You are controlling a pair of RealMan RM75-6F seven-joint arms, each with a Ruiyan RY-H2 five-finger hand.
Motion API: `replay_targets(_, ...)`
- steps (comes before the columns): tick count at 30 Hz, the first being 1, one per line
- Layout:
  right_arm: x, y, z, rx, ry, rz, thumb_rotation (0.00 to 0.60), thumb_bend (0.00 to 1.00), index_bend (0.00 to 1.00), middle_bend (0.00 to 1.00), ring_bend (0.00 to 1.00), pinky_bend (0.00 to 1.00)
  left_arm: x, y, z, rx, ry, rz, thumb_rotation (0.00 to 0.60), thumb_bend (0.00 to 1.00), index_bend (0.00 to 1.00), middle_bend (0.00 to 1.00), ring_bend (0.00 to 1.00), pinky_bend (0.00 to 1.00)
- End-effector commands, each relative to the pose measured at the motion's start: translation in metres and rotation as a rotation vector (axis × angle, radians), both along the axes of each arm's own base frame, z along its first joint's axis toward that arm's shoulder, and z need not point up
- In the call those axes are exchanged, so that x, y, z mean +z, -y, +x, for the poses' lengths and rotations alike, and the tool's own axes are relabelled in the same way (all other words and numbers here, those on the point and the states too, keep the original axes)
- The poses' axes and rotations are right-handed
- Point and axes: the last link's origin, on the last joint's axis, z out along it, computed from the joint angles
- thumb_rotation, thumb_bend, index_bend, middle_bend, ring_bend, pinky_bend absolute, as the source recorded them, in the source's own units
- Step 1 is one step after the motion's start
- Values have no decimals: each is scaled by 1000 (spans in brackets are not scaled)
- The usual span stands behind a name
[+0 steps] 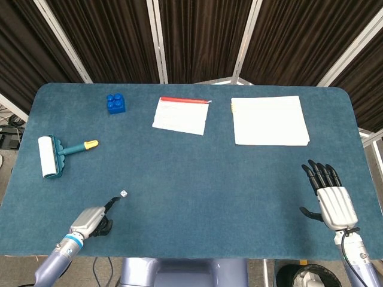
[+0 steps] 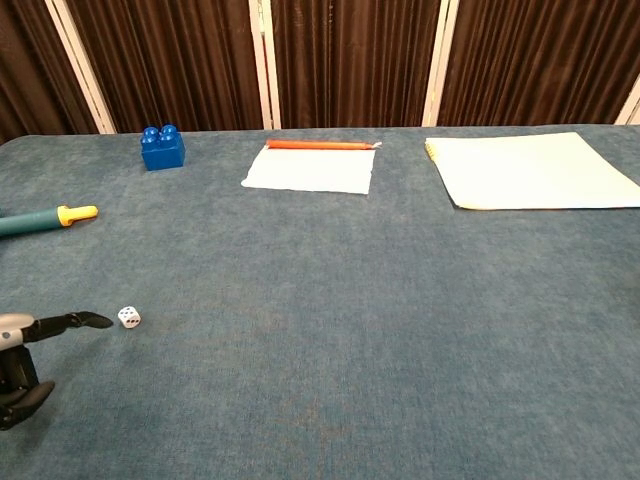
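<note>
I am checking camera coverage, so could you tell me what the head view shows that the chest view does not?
Only the head view shows the right hand, spread open above the table, and the lint roller's white roll. Only the chest view shows the die's pips. Both show the left hand, one finger extended just short of the die, the blue brick and both papers.

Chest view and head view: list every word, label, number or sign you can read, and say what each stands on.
No readable words or numbers.
Die: dark pips show, too small to count.
Notebook with the red pen at its far edge: faint lines, too blurred to read.
Paper pad, blue brick, lint roller: no markings visible.
</note>
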Motion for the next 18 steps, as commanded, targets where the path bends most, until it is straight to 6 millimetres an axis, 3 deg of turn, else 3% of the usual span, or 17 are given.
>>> replay_targets(1, 0, 0, 0, 1, -1, 1, 600, 0, 0, 0, 0, 0, 10, 3, 0, -4, 23, 45, 600, 709, 0, 949, 894, 1000)
replay_targets(6, -1, 0, 1, 4, 0, 2, 600, 0, 0, 0, 0, 0, 42, 2, 7, -59, 77, 195, 600, 706, 0, 946, 889, 1000)
replay_targets(9, 0, 0, 3, 9, 4, 1, 600, 0, 0, 0, 0, 0, 71, -5, 10, -112, 68, 358, 600, 681, 0, 875, 816, 968)
replay_targets(10, 0, -1, 3, 12, 6, 0, 600, 0, 0, 0, 0, 0, 84, -7, 9, -134, 50, 427, 600, 585, 0, 775, 710, 850)
replay_targets(12, 0, -1, 4, 15, 8, 0, 600, 0, 0, 0, 0, 0, 103, -10, 7, -166, 4, 520, 600, 287, 0, 437, 364, 421)
replay_targets(13, 0, -1, 5, 16, 9, 0, 600, 0, 0, 0, 0, 0, 109, -10, 5, -175, -16, 544, 600, 122, 0, 214, 161, 172)
replay_targets(14, 0, -1, 5, 17, 10, 1, 600, 0, 0, 0, 0, 0, 119, -10, 1, -192, -62, 583, 600, 30, 0, 61, 33, 32)
replay_targets(15, 0, 0, 5, 18, 9, 1, 600, 0, 0, 0, 0, 0, 129, -8, -4, -204, -119, 611, 600, 4, 0, 11, 1, 1)
replay_targets(18, 0, 0, 5, 15, 8, 0, 600, 0, 0, 0, 0, 0, 150, -2, -17, -191, -246, 658, 600, 0, 0, 0, 0, 0)
